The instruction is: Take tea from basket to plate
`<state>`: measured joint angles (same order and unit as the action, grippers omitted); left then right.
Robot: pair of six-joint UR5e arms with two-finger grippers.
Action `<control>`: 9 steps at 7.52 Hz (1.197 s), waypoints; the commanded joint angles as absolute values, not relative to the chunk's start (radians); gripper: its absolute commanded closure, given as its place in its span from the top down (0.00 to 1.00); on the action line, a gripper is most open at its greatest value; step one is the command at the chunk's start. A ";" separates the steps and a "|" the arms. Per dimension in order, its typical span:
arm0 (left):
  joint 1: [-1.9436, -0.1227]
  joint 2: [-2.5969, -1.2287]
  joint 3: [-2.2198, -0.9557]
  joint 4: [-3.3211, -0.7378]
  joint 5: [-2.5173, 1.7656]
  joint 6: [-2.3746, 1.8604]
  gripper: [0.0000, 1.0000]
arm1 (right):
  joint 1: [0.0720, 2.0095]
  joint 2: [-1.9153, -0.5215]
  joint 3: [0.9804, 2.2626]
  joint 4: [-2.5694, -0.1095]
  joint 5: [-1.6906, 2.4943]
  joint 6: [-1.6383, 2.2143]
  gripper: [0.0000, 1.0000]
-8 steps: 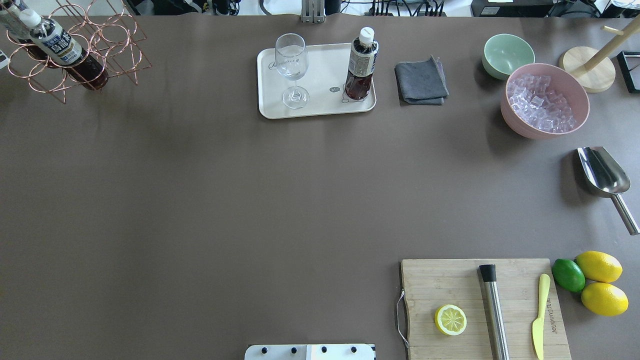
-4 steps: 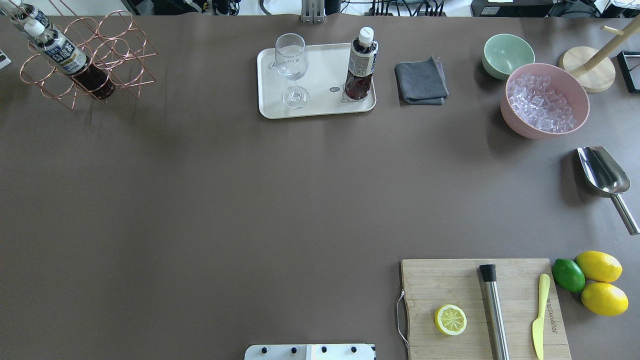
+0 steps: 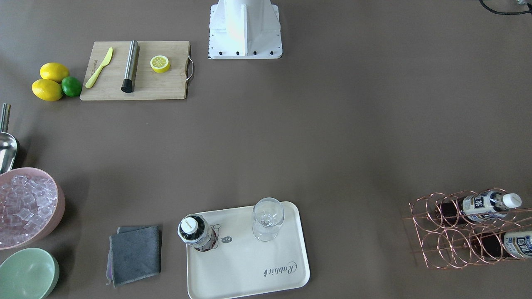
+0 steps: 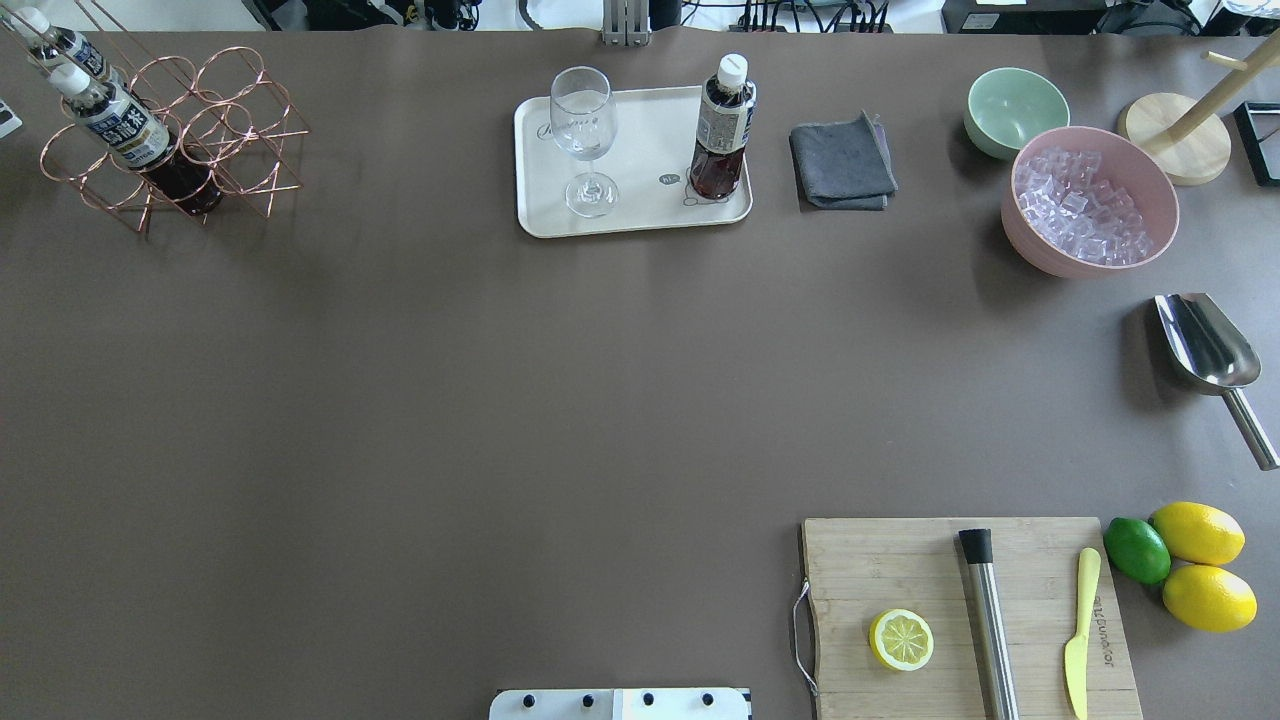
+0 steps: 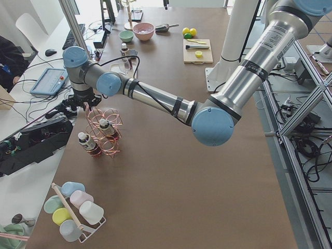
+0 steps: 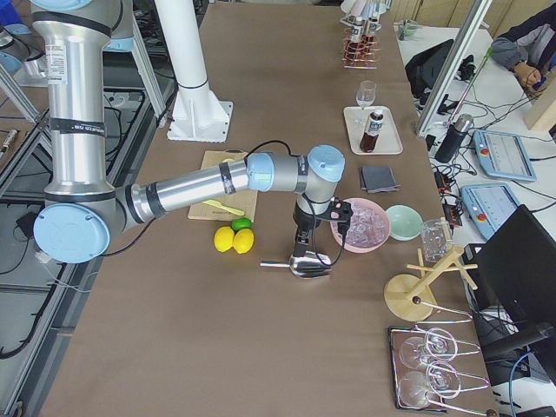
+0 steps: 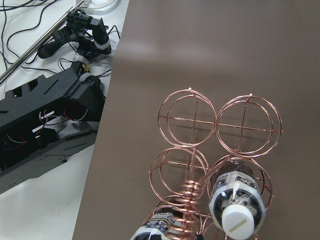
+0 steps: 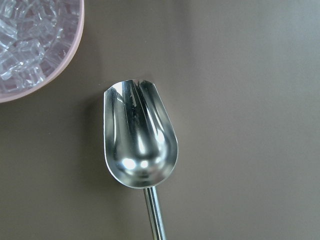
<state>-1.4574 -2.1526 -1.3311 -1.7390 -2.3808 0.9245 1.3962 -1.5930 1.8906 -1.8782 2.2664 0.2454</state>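
One tea bottle [image 4: 722, 130] stands upright on the right end of the cream plate [image 4: 650, 160], the left end in the front view [image 3: 195, 232]. The rose-gold basket [image 4: 230, 110] stands at the table's far left corner with two more tea bottles [image 4: 120, 125] in its cells. The left wrist view looks down on the basket [image 7: 195, 120], its coiled handle and a bottle cap [image 7: 239, 220]. My left gripper [image 5: 83, 106] hangs right at the basket's handle top; it is closed on the handle. My right gripper [image 6: 304, 239] hovers over a steel scoop [image 8: 140, 145]; I cannot tell its state.
A wine glass [image 4: 585, 140] stands on the plate's left half. A grey cloth [image 4: 842, 162], a green bowl [image 4: 1015, 110] and a pink bowl of ice [image 4: 1040, 255] lie right of the plate. A cutting board [image 4: 880, 560] with lemon half, muddler and knife is near right.
The basket with its two bottles has shifted right and away from the table's corner and has come from a tilt to more upright. The bottle on the plate has not moved.
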 commanded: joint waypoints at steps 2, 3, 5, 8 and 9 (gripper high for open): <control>-1.440 -2.149 -1.330 -1.750 -2.381 0.923 0.00 | 1.448 -1.600 1.784 -1.744 2.250 0.226 1.00; -1.440 -2.151 -1.331 -1.750 -2.382 0.920 0.77 | 1.454 -1.598 1.775 -1.721 2.252 0.225 1.00; -1.440 -2.151 -1.339 -1.749 -2.382 0.916 0.99 | 1.456 -1.595 1.782 -1.720 2.255 0.225 1.00; -1.445 -2.126 -1.379 -1.744 -2.382 0.888 0.99 | 1.456 -1.594 1.787 -1.720 2.255 0.225 1.00; -1.451 -2.100 -1.437 -1.737 -2.381 0.862 0.99 | 1.456 -1.594 1.787 -1.720 2.255 0.225 1.00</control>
